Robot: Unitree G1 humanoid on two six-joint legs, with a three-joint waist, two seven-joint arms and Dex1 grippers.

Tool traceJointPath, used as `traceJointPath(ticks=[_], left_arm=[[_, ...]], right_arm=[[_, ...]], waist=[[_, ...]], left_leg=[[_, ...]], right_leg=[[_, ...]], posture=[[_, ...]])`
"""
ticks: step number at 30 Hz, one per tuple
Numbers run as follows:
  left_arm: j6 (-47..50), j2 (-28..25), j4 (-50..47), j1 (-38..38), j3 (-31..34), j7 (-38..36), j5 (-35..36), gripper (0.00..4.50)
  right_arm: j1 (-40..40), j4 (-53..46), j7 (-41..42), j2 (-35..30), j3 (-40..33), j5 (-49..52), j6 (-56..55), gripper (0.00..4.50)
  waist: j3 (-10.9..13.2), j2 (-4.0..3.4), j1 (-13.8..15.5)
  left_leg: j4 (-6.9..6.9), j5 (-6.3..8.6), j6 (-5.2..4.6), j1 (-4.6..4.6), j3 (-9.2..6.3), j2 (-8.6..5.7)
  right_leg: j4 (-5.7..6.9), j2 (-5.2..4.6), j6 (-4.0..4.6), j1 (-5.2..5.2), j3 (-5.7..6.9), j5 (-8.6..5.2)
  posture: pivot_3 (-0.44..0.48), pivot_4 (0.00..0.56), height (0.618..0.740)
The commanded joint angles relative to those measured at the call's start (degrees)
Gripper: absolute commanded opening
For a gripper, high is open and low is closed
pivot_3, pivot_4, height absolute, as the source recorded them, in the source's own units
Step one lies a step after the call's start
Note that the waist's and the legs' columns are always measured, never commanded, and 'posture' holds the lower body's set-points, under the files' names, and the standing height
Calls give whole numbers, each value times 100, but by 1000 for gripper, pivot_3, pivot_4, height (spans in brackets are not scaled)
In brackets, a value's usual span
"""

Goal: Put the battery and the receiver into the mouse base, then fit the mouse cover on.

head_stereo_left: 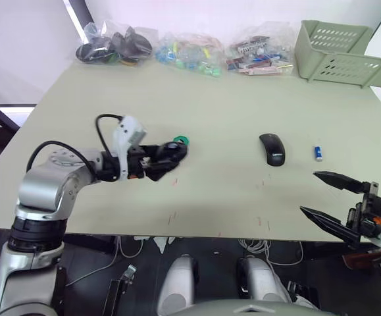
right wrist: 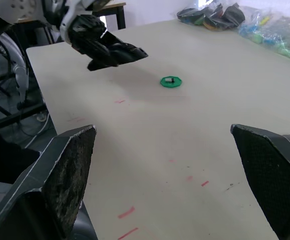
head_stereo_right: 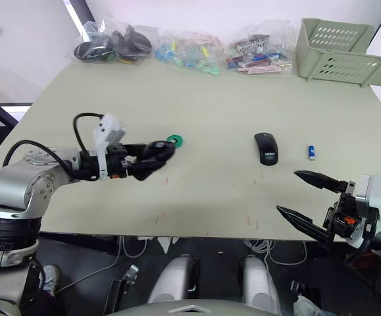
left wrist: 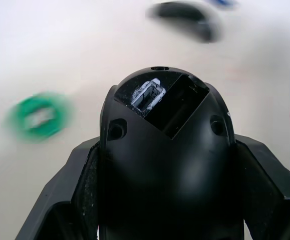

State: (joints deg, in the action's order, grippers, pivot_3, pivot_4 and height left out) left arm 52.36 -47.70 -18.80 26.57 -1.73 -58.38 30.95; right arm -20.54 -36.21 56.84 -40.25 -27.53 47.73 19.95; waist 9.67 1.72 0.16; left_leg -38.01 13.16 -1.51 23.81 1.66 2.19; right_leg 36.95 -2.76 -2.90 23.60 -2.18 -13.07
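Observation:
My left gripper [head_stereo_left: 166, 158] is shut on the mouse base [left wrist: 165, 150], a black oval shell held a little above the table's left half, its open compartment showing in the left wrist view. Just beyond it lies a round green disc [head_stereo_left: 180, 140] with the tiny black receiver [right wrist: 170, 79] on it. The mouse cover [head_stereo_left: 272, 149], glossy black with white lettering, lies right of centre. The small blue battery [head_stereo_left: 318, 153] rests to its right. My right gripper [head_stereo_left: 308, 192] hovers open and empty at the table's front right edge.
Clear bags of parts [head_stereo_left: 114, 46] [head_stereo_left: 189, 51] [head_stereo_left: 259, 49] line the far edge. A pale green slotted basket [head_stereo_left: 338, 54] stands at the back right corner. Small red marks [head_stereo_left: 174, 214] dot the tabletop near the front edge.

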Motion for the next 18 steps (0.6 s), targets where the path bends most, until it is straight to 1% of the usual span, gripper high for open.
traceJointPath(ticks=[1,3,4,5,7,8,10,15,18], left_arm=[[-630,-113,-242,84,-629,-178,-473,2952],[-1086,-189,-266,69,-964,-360,-766,2952],[-1082,-139,-210,127,-1086,-297,-861,2952],[-1141,-71,-151,215,-1313,-147,-1125,2952],[-1038,82,-91,369,-1669,-172,-1261,2952],[-1196,106,-39,403,-1846,-189,-1453,2952],[-1468,119,62,432,-2043,-252,-1698,2952],[-1558,551,325,755,-2573,-212,-2087,2952],[-1500,728,355,837,-2720,-225,-2219,2952]], right_arm=[[-45,-174,-22,-53,-108,86,1,4500],[-90,-226,-31,-86,-155,113,29,4500],[-123,-267,-39,-111,-175,120,48,4500],[-225,-322,-5,-140,-244,110,52,4500],[-403,-409,29,-158,-411,158,67,4500],[-472,-437,25,-155,-476,166,63,4500],[-547,-493,-21,-159,-542,177,75,4500],[-893,-596,-34,-188,-754,35,130,4500],[-1129,-618,28,-191,-900,23,109,4500]], waist=[[0,-1,2],[0,-1,-7],[0,-1,-6],[1,-3,-1],[1,-3,37],[1,-2,63],[1,-2,62],[1,-3,78],[0,-4,65]], left_leg=[[0,0,0,-1,0,1],[0,0,0,-2,-1,3],[0,0,0,-2,-2,4],[0,0,0,-1,-2,5],[0,0,0,0,-3,4],[-2,0,0,2,-4,4],[-6,0,-1,3,0,2],[-10,0,-1,4,-4,3],[-18,1,-2,7,-4,1]], right_leg=[[0,2,-6,0,0,-3],[2,8,-10,1,0,-6],[2,10,-8,1,0,-5],[3,10,-7,2,-1,-5],[4,11,-9,2,-1,-6],[4,11,-12,1,0,-8],[3,11,-14,1,-4,-9],[4,11,-17,0,-2,-10],[5,11,-20,-2,-4,-10]], posture=[[0,150,740],[0,150,740],[0,150,740],[0,150,740],[0,150,740],[0,150,740],[0,150,740],[0,150,740],[0,150,740]])
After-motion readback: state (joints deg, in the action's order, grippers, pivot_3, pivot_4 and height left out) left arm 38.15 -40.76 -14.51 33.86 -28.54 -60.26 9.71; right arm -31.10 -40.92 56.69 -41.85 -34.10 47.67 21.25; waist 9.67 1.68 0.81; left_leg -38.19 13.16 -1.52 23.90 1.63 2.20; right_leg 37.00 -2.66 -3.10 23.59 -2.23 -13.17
